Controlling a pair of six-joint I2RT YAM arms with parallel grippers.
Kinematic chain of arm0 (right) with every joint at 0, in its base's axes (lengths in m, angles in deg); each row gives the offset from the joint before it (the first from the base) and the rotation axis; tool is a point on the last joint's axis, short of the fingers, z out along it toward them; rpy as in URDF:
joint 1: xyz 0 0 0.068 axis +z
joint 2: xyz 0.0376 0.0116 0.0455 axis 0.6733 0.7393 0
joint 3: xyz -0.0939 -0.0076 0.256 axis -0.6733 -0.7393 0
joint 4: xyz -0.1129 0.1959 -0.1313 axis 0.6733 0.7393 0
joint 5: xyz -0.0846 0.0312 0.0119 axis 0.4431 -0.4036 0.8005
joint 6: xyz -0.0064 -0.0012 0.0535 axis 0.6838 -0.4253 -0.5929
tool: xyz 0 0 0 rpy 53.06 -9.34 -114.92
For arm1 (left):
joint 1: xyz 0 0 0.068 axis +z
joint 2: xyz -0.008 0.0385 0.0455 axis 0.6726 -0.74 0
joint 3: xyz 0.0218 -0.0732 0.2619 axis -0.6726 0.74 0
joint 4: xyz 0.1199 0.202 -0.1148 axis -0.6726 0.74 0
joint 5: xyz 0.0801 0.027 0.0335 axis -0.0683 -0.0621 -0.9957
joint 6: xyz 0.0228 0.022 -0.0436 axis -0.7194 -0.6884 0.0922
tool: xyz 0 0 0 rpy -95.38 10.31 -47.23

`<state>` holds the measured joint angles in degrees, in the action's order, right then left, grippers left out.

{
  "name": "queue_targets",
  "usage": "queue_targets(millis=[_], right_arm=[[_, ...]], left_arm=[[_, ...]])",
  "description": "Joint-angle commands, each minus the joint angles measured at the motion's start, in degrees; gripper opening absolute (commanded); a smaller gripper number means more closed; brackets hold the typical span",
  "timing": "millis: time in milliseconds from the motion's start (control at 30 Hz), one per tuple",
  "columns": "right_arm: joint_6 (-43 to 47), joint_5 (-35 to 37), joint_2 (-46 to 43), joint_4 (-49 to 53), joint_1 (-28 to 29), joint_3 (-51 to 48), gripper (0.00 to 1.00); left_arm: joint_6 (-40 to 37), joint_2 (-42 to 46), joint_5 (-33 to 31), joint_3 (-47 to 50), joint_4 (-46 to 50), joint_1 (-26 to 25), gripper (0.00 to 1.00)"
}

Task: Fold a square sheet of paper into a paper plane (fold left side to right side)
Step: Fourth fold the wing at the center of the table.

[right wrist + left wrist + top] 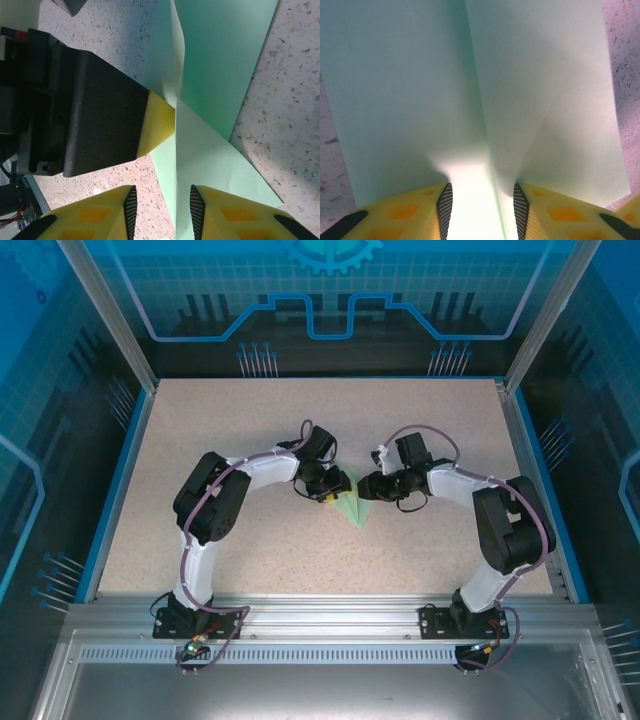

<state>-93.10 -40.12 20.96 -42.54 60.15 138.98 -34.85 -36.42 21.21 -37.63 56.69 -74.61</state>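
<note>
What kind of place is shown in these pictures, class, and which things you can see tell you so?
Probably a robotics lab test cell: two robot arms bolted to a metal rail, a blue-edged speckled table, and aluminium posts holding clear panels.

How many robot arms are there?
2. The left arm reaches in from the left, the right arm from the right; both meet at the green paper. None look hidden.
</note>
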Motion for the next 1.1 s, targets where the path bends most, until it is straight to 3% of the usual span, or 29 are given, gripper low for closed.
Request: queue_targets(millis=[0, 200, 333, 600, 1067], right_arm=[[0.35, -0.02, -0.24, 0.32, -0.68, 0.01, 0.39], [1.69, 1.73, -1.67, 2.52, -0.40, -0.29, 0.43], [2.80, 6.57, -2.40, 4.83, 3.10, -0.25, 0.44], [0.71, 15.03, -2.34, 3.71, 9.43, -1.02, 0.44], [2.61, 23.80, -0.99, 6.87, 12.95, 1.20, 0.46]], left_arm=[[-0.38, -0.76, -0.43, -0.88, 2.46, -0.70, 0.42], [-1.83, 3.21, -2.28, 1.26, 3.78, -0.67, 0.42], [-1.94, 5.39, -2.96, 3.24, 3.57, -0.55, 0.45], [-1.51, 5.84, -2.96, 4.01, 2.65, -0.61, 0.47], [-1.25, 5.75, -3.73, 3.89, 2.68, -0.39, 0.47]])
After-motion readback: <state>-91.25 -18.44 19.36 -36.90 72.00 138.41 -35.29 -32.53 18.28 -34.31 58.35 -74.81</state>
